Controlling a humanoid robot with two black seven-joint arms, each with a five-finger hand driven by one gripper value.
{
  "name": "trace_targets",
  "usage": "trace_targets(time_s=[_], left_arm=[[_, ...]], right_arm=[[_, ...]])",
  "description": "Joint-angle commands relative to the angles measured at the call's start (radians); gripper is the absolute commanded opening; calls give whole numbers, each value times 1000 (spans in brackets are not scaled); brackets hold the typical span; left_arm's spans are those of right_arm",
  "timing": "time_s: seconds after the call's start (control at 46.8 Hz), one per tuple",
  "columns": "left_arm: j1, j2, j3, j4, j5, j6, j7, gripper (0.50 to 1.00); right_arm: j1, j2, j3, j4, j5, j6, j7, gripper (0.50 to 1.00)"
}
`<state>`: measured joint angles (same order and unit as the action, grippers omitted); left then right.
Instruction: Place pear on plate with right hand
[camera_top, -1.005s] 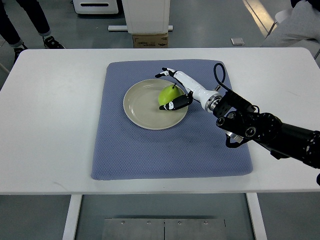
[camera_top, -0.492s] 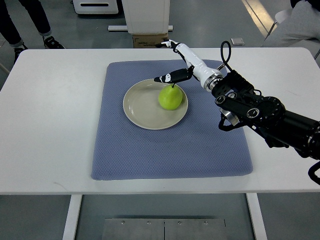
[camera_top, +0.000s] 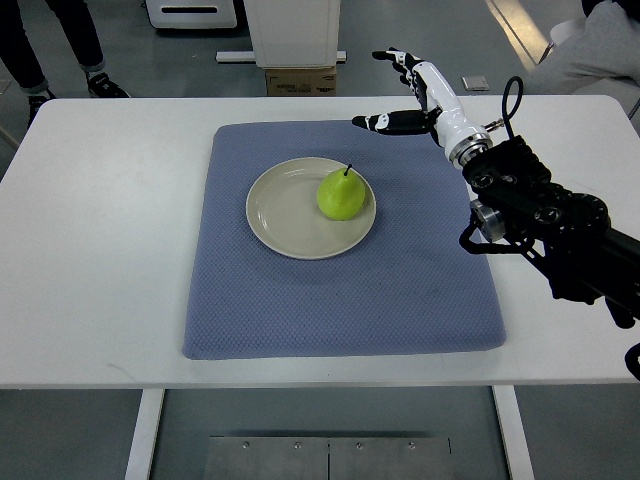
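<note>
Green pear (camera_top: 341, 195) sits upright on round beige plate (camera_top: 285, 215), released; white right hand (camera_top: 415, 92), fingers spread and empty, has withdrawn toward tabletop's far edge. Placement looks complete.

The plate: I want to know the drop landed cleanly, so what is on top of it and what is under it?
A green pear stands on the plate, right of centre, stem up. Under the plate lies a blue mat; the part beneath the plate is covered.

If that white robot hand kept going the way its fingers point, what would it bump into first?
Probably nothing: the right hand points left, raised over the table's far edge. The pear lies nearer, off that line, though depth is unclear.
</note>
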<state>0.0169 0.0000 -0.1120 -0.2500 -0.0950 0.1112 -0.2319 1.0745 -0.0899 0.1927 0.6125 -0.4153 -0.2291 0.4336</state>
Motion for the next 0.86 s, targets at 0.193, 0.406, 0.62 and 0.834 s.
trace_targets(time_s=[0.193, 0.406, 0.62, 0.834], left_arm=[[0, 0, 0, 0, 0, -1, 0, 1000], [0, 0, 0, 0, 0, -1, 0, 1000], [0, 0, 0, 0, 0, 1, 0, 1000], [0, 0, 0, 0, 0, -1, 0, 1000]], right_arm=[[-84, -50, 169, -16, 282, 138, -7, 1000], [-85, -74, 205, -82, 360, 160, -19, 1000], [-140, -74, 274, -92, 484, 191, -142, 1000], [-153, -74, 277, -92, 501, 192, -150, 1000]])
